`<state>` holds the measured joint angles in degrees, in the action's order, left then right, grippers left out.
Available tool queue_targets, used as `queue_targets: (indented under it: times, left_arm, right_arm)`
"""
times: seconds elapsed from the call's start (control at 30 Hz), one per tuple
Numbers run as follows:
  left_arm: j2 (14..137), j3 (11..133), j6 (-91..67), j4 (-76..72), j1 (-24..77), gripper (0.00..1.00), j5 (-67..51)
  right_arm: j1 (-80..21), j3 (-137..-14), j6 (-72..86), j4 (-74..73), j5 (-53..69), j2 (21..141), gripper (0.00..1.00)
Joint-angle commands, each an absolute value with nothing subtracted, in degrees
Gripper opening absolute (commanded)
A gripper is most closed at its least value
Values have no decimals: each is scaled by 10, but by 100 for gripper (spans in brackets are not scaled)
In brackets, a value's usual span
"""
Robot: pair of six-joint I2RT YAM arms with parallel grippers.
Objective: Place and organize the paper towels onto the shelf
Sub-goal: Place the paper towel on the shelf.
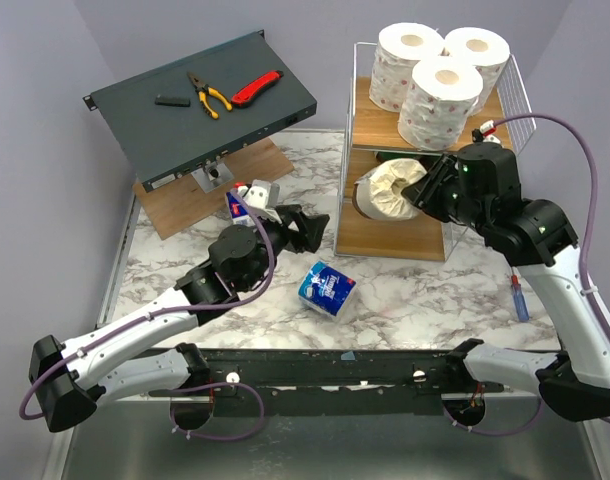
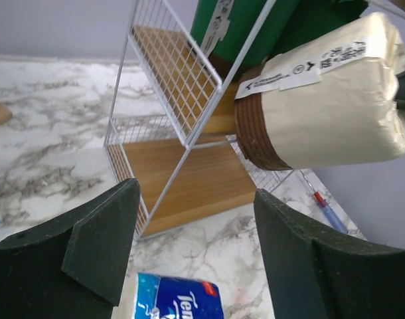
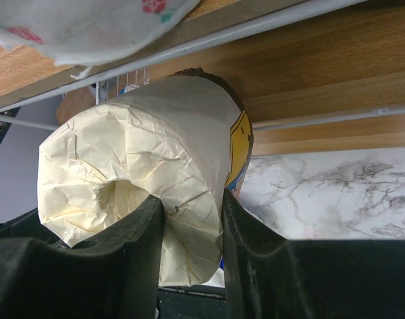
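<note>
While printed rolls (image 1: pixel 440 100) top shelf (image 1: pixel 385 238) | cream roll (image 1: pixel 390 190) at tier below

Colour-wise: a crinkled cream roll (image 3: pixel 143 173), with a brown band and a bit of yellow print, is pinched in the black right gripper (image 3: pixel 190 199). Just above that hand, three white rolls (image 1: pixel 440 75) dotted with small pink print are seen on the shelf (image 1: pixel 385 240), which is done in white wire and light wood. Some green wrapping (image 2: pixel 242 26) is seen up beyond the black left gripper (image 2: pixel 196 193), and a blue-and-white pack (image 1: pixel 327 288) right below it. The table (image 1: pixel 435 300) is marbled white with grey veins.
</note>
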<state>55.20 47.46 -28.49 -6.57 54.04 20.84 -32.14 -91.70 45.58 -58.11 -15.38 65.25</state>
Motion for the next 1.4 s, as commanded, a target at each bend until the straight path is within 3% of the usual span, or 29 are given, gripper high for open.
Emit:
queue_targets:
  times: [0.0,0.17,0.93,1.03,1.2,1.37]
  left_arm:
    - [558,447,-202,-220,537,78,136]
    - [585,434,-149,-301,538,98,83]
    - [724,525,-76,-361,544,99,55]
    - [747,545,-78,-350,544,99,65]
    - [768,558,-90,-346,544,99,89]
    - [787,575,-94,-330,544,99,116]
  right_arm:
    - [-320,-935,464,-533,-176,662,30]
    - [-321,-926,470,-508,-187,667,30]
    - [-321,-874,485,-447,-183,682,34]
    - [-321,-879,484,-445,-177,689,38]
    - [-321,-880,485,-443,-176,692,54]
    - [-321,-884,477,-441,-177,690,62]
